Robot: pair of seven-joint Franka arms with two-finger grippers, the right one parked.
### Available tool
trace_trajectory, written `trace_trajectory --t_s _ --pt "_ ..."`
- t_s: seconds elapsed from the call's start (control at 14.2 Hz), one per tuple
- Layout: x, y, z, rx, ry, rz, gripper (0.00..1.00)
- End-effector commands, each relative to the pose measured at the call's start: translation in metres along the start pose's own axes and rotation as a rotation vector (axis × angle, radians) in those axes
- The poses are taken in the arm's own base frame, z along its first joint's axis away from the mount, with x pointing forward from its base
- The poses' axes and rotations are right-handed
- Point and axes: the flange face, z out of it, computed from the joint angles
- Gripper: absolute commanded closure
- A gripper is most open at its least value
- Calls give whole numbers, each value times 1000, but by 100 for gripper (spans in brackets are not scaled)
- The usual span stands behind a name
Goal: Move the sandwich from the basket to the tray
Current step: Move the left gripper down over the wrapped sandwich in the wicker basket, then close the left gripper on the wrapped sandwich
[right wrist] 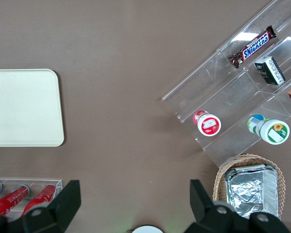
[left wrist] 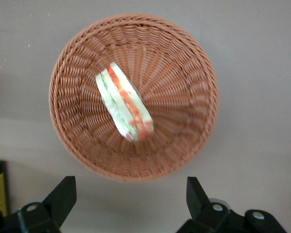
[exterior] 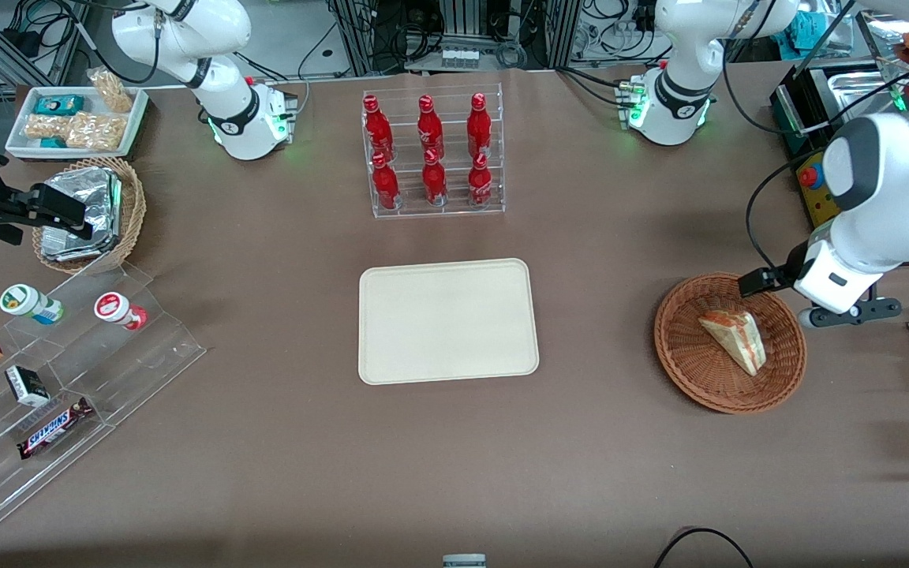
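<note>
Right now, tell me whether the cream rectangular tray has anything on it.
Empty: the cream rectangular tray shows only bare surface. The wrapped triangular sandwich lies in the round reddish-brown wicker basket, the open hand above it.

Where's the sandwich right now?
The sandwich lies in the basket toward the working arm's end of the table, with the open gripper above the basket's edge.

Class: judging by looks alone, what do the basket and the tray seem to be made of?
Basket: likely reddish-brown wicker, its woven strands plainly visible. Tray: probably matte cream plastic or pulp; smooth, plain, without shine. The gripper hovers above the basket's edge, fingers open and empty; the sandwich lies inside.
</note>
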Motion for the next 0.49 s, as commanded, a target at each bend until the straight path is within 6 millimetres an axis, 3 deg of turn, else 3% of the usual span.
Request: trace_trajectory --t_s 0.0,0.21,0.42 --pt "-11 -6 33 -9 77 -13 0" --pt "-4 -23 61 -19 79 -203 0" --pt "5 -22 83 -88 74 -415 0"
